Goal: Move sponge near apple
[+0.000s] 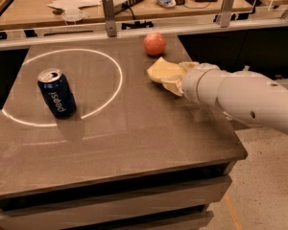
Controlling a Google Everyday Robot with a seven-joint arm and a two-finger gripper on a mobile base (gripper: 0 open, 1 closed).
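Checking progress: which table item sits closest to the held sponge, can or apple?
The apple, just behind the sponge in the gripper at the table's right side; the can stands far left.

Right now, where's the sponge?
In the camera view, the pincer holds the sponge at the right side of the table, close to the apple.

The one camera looks steeply down across the table (110, 147) from its near edge, fairly close, facing the cluttered desk (33, 8) along the top. The gripper (177, 77), clasping the sponge (159, 70), sits right of centre.
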